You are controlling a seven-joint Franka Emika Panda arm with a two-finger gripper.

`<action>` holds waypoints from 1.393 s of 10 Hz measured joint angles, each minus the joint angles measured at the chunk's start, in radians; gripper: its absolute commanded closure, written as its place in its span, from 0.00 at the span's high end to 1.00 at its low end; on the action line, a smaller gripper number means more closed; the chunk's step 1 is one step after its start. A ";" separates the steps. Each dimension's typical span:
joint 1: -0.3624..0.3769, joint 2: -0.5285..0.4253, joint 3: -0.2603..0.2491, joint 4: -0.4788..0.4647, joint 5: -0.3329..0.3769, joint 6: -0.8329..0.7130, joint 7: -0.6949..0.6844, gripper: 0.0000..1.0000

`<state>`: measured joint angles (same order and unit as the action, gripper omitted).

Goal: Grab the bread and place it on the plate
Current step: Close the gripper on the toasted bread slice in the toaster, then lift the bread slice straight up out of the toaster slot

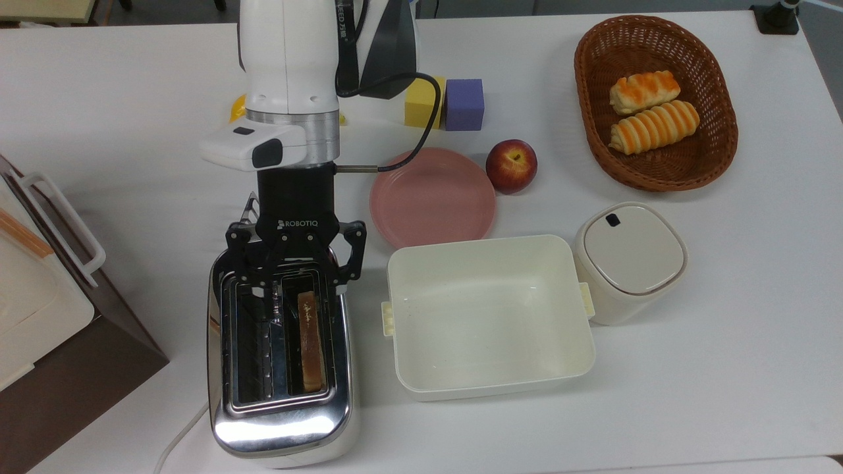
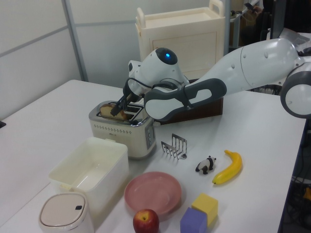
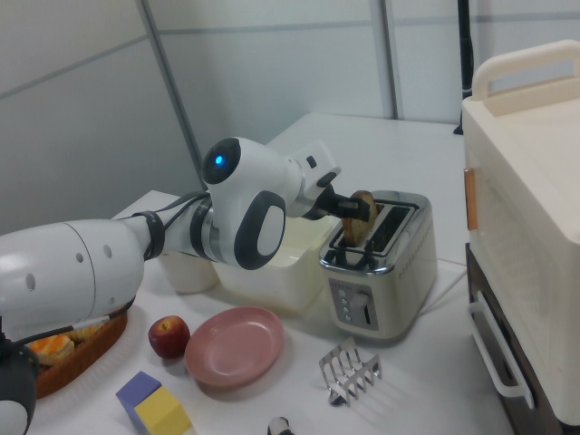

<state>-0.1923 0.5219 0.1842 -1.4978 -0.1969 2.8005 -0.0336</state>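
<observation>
Nearest you in the top view, the toaster (image 1: 280, 349) stands on the white table (image 1: 724, 368), with the bread (image 1: 310, 339) upright in the slot on the top view's right, seen edge-on as a brown strip. Just beside the toaster on the top view's right sits the cream tub (image 1: 487, 316), and next to that a lidded bin (image 1: 629, 260). Your gripper (image 1: 293, 276) hangs over the far end of the toaster, fingers still open either side of the slice and closing. In the left view the gripper (image 2: 118, 108) reaches down at the slice (image 2: 113, 110); you cannot tell there whether a finger touches it. Beyond the tub lies the pink plate (image 1: 431, 201), bare, well apart from the bread. An apple (image 1: 511, 165) sits just beside the plate. Farther back stand two blocks (image 1: 444, 102) and a basket (image 1: 652, 102) holding rolls.
</observation>
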 measured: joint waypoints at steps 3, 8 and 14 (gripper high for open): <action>0.000 0.003 0.000 0.000 0.000 0.000 0.000 0.00; -0.003 -0.008 0.000 0.021 0.000 0.002 0.001 0.00; -0.006 -0.197 0.000 0.017 0.001 -0.025 0.082 0.00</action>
<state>-0.1983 0.3251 0.1843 -1.4805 -0.1962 2.7756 0.0485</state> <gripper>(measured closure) 0.890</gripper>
